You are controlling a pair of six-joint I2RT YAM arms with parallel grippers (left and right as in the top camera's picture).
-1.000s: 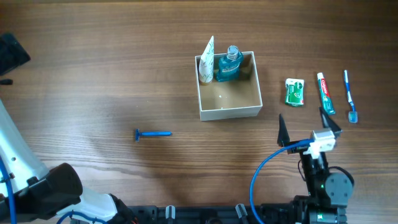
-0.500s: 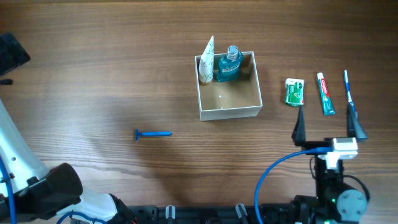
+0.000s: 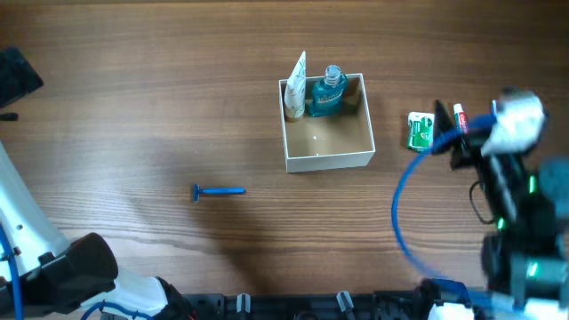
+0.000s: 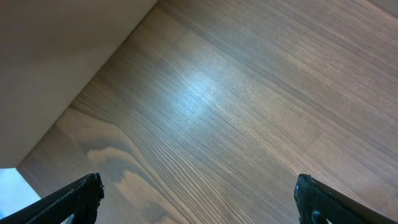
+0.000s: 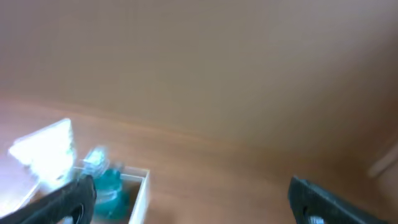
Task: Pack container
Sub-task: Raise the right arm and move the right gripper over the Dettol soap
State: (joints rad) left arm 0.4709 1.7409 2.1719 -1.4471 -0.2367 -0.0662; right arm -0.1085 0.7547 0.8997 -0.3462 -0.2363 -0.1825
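Brown wood-grain table (image 3: 133, 89) fills the overhead view. The container (image 3: 327, 161) sits at 1 o'clock of centre, with a blue bottle (image 3: 326, 93) and a white tube (image 3: 296, 84) against its 12 o'clock wall. A razor (image 3: 218, 191) lies at its 8 o'clock and a green packet (image 3: 420, 132) at 3 o'clock. The left gripper (image 4: 198, 202) and the right gripper (image 5: 189, 199) are spread wide and hold nothing.

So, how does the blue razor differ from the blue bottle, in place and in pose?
The razor lies flat on the bare table, left of the container. The bottle stands upright inside the container, at its far wall. The razor is a thin stick, while the bottle is broad and rounded. Both are blue.
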